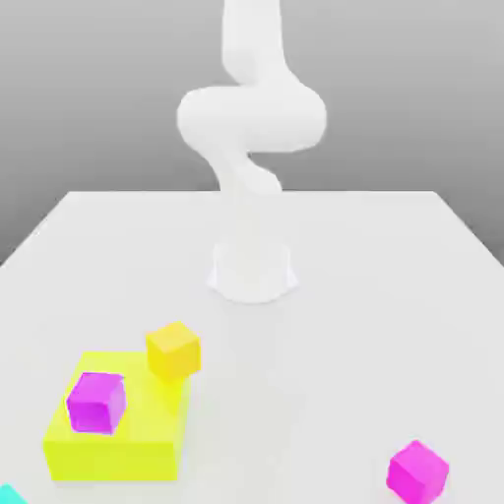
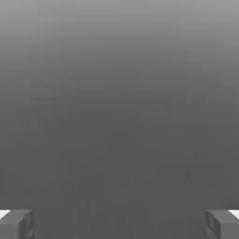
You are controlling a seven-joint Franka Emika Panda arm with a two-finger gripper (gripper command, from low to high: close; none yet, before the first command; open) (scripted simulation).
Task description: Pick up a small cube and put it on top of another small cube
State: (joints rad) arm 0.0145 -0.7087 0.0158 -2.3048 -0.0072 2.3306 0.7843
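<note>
One small magenta cube (image 1: 95, 402) rests on top of the large flat yellow block (image 1: 116, 445) at the exterior view's near left. A second small magenta cube (image 1: 417, 472) sits on the white table at the near right. The white arm (image 1: 250, 118) rises from its base at the table's middle and goes up out of the picture. In the hand view my gripper (image 2: 119, 224) is open, its two grey fingertips (image 2: 16, 224) far apart with only grey background between them.
A small orange-yellow cube (image 1: 173, 350) stands at the far corner of the yellow block. A bit of a cyan object (image 1: 10, 494) shows at the near left edge. The arm's round base (image 1: 253, 271) stands mid-table on the white table (image 1: 374, 325).
</note>
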